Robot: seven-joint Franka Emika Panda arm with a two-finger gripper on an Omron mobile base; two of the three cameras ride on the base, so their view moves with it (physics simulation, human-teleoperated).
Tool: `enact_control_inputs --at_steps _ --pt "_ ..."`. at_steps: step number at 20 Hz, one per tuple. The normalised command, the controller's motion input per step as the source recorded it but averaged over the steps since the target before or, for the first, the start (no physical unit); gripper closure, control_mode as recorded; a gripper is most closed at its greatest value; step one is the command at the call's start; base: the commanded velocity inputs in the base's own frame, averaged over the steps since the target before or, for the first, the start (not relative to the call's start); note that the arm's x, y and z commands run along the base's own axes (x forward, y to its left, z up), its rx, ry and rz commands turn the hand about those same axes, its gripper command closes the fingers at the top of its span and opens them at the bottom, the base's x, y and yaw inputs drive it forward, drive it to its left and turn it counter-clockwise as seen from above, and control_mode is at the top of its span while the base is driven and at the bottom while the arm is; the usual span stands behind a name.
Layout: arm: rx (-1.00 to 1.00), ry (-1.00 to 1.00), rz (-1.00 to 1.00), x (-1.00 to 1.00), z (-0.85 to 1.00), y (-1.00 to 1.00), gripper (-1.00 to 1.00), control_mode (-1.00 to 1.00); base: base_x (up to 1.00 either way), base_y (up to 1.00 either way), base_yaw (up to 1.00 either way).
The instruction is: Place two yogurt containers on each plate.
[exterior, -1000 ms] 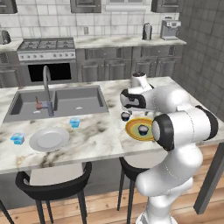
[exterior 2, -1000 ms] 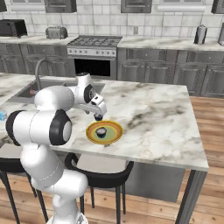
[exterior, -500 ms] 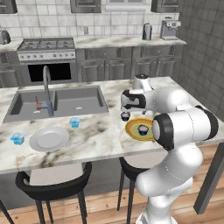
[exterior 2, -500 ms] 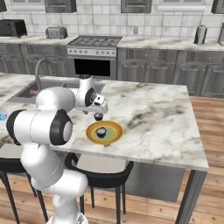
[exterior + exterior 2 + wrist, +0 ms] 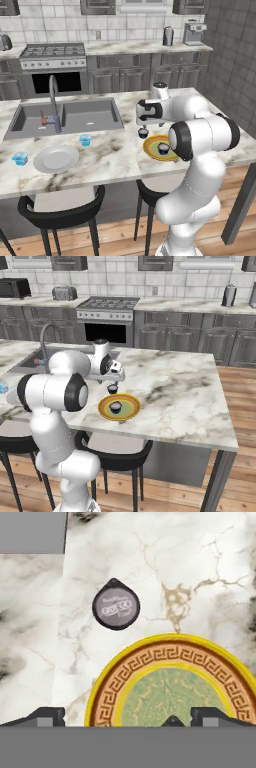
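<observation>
One dark yogurt cup (image 5: pixel 115 605) just off orange plate rim (image 5: pixel 125 662) | fingers (image 5: pixel 127 714) wide, empty

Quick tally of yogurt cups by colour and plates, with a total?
Dark yogurt cups: 2, one on the orange-rimmed plate, one on the counter beside it
Light blue yogurt cups: 2
Plates: 2, orange-rimmed plate, grey-white plate
Total: 6
</observation>
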Motion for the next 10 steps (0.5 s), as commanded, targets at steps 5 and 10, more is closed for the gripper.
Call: enact_control_inputs --at_steps 5,10 --pt "0.0 0.0 0.11 0.35 -0.13 0.08 -1.0 -1.0 0.0 0.0 0.0" --pt "0.0 0.02 0.1 0.4 -0.26 0.11 -1.0 -1.0 0.0 0.0 0.0"
